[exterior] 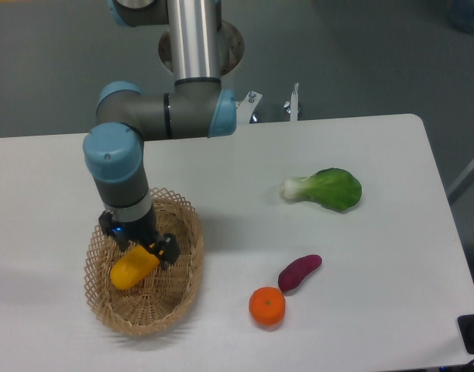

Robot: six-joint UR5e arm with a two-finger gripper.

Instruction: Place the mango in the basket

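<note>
The mango [132, 268], yellow shading to orange, lies tilted low inside the tan wicker basket [187, 260] at the table's front left. My gripper [141, 246] reaches down into the basket from above and is open at the mango's upper right end. The dark fingers cover that end of the fruit. Whether the mango touches the basket floor is hard to tell.
A green bok choy [328, 188] lies at the right middle of the white table. A purple sweet potato [299, 272] and a round orange fruit [267, 305] sit in front, to the right of the basket. The arm's grey base stands at the back.
</note>
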